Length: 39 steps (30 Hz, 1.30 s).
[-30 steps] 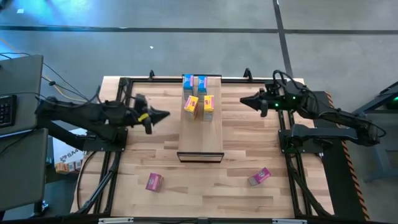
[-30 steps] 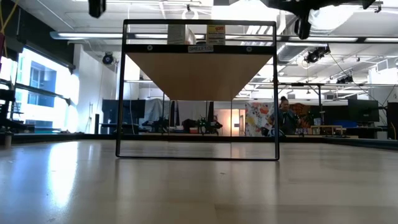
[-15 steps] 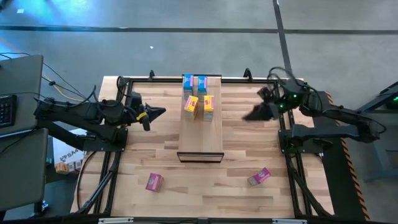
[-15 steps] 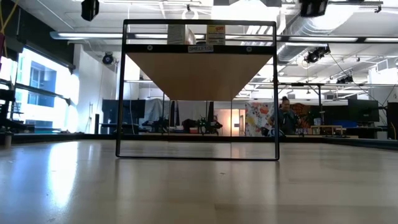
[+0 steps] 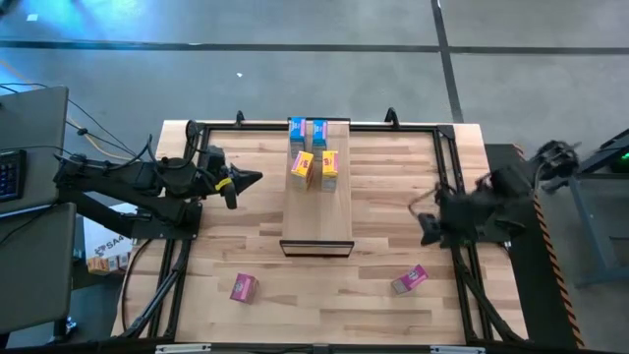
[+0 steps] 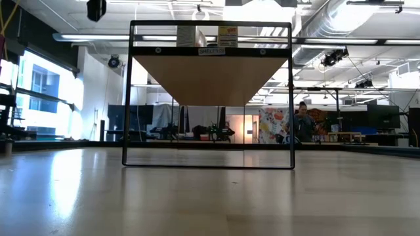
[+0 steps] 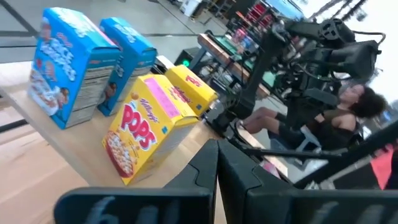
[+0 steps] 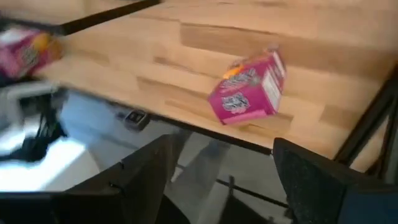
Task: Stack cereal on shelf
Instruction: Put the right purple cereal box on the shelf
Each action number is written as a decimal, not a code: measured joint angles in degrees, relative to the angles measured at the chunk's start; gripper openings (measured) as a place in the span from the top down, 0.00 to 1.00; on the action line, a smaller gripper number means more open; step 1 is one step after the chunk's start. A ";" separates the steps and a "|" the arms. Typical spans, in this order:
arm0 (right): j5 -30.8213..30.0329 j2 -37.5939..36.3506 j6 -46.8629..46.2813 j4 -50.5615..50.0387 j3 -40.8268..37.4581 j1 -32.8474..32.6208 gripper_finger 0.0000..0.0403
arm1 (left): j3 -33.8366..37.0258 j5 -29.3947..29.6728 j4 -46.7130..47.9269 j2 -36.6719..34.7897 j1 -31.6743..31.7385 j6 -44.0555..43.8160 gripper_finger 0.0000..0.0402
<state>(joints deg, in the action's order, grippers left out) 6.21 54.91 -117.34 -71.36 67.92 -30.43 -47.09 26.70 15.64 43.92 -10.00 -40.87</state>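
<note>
Tabletop [image 5: 393,197] – wide butcher-block, black frame around it. Shelf [image 5: 316,221] runs down the middle of it, raised on a black stand [image 6: 210,95] as the low view shows.

Left arm [image 5: 128,182] reaches in from the left edge. Left gripper [image 5: 251,179] hangs beside the shelf's left side, level with the yellow boxes, fingers together, holding nothing. Its wrist view looks straight at the four shelved boxes, near but not touching.

Right arm [image 5: 491,206] sits at the right edge of the table, blurred. Right gripper [image 5: 425,228] is over the right-hand part of the tabletop, well apart from the shelf. Its fingers [image 8: 323,180] stand apart in the wrist view, nothing between them. The pink box on the right lies ahead of that gripper, close to the front edge of the table, not touched.

Cereal count – six boxes:
- two blue boxes [image 5: 308,133], upright side by side at the far end of the shelf
- two yellow boxes [image 5: 314,167], just in front of the blue pair, on the shelf, the left one slightly turned
- two pink boxes, both on the tabletop, off the shelf: one front left [image 5: 243,287], one front right [image 5: 409,279], well apart from each other

Near half of the shelf is bare wood.

A person [image 6: 302,124] shows in the room beyond the table.
</note>
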 joint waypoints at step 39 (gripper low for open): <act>-1.85 28.92 -21.93 -4.70 12.22 -14.50 0.32 | 0.00 -6.52 -0.52 -0.11 0.02 5.14 1.00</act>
<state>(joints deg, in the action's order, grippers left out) 4.36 83.83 -139.27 -76.07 80.14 -44.94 -47.09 20.18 15.11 43.81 -9.98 -35.73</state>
